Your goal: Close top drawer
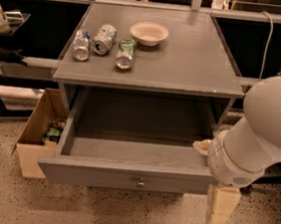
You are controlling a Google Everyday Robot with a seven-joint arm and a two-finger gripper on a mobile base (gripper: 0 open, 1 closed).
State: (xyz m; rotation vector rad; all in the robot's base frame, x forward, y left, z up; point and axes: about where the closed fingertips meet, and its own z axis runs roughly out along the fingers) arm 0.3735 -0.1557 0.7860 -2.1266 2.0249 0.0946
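Observation:
The top drawer [124, 175] is pulled far out of the grey cabinet. Its shallow box shows no contents, and a small round silver knob [141, 183] sits at the centre of its flat front. My gripper [222, 207] hangs from the white arm [263, 137] at the right end of the drawer front, just outside the drawer's right front corner and slightly below its top edge. A beige part of the gripper [202, 146] shows above the drawer's right side wall.
On the cabinet top [196, 60] lie three crushed cans [102, 44] and a white bowl [149, 33]. An open cardboard box [35, 133] with items stands on the speckled floor left of the drawer. Dark shelving runs behind.

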